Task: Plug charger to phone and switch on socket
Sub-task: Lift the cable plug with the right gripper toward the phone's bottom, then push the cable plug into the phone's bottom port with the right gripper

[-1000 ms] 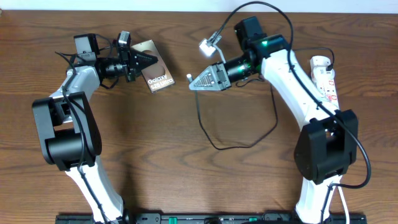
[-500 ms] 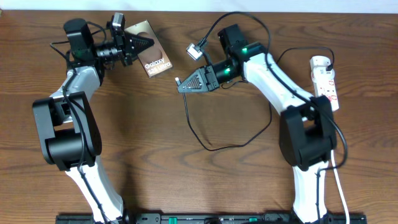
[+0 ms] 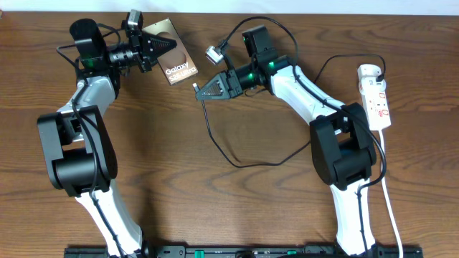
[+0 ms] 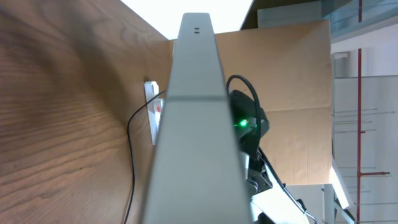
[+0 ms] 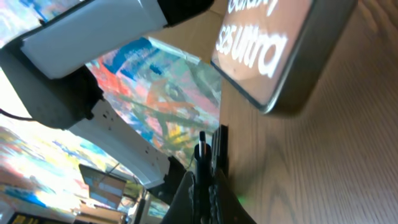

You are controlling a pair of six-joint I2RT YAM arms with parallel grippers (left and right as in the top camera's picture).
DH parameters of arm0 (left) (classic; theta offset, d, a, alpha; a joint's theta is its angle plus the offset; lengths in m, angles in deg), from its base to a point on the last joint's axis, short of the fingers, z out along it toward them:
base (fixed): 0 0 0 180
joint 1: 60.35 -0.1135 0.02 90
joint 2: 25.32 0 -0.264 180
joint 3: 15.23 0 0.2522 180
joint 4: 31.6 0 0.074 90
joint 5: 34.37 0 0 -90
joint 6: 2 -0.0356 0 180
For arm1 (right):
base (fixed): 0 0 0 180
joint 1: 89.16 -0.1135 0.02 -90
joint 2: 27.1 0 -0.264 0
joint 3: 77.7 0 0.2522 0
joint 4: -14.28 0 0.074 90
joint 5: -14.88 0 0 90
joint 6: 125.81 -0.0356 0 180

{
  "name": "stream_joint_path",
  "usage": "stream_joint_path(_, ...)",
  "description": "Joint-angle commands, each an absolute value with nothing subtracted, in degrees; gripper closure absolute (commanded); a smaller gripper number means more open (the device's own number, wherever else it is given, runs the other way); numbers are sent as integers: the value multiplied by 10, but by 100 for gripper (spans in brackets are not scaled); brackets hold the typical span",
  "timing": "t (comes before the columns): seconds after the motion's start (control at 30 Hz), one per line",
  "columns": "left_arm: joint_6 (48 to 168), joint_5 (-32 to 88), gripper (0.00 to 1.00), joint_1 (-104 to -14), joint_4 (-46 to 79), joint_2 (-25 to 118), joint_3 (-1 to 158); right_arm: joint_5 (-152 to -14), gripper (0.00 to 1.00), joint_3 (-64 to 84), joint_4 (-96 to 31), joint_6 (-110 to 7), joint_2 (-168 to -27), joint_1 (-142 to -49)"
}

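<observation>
Overhead, the phone [image 3: 179,66] is seen clamped by the left gripper [image 3: 166,44]. The charger [image 5: 203,154] tip, pinched in the right gripper [image 3: 201,91], is shown clearly there and from the right wrist

Both arms reach into the upper part of the frame, facing each other: the left arm [image 3: 90,93] rises at upper left, its left gripper [image 3: 171,44] aimed right with jaws apparently closed, while the right arm [image 3: 308,93] stretches leftward, its right gripper [image 3: 201,91] pinched closed near top centre
</observation>
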State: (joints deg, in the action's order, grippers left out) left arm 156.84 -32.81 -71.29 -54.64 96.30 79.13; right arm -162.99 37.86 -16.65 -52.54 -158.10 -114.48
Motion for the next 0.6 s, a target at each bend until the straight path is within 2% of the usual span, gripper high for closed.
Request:
stream_joint_path(0.0, 1573, -344, 93, -714, -562, 955, 798, -1646, 99, 384, -142, -598, -1583, -1148)
stream_joint_path(0.57, 1573, -344, 93, -709, -581, 955, 798, -1633, 99, 384, -132, -615, -1583, -1148)
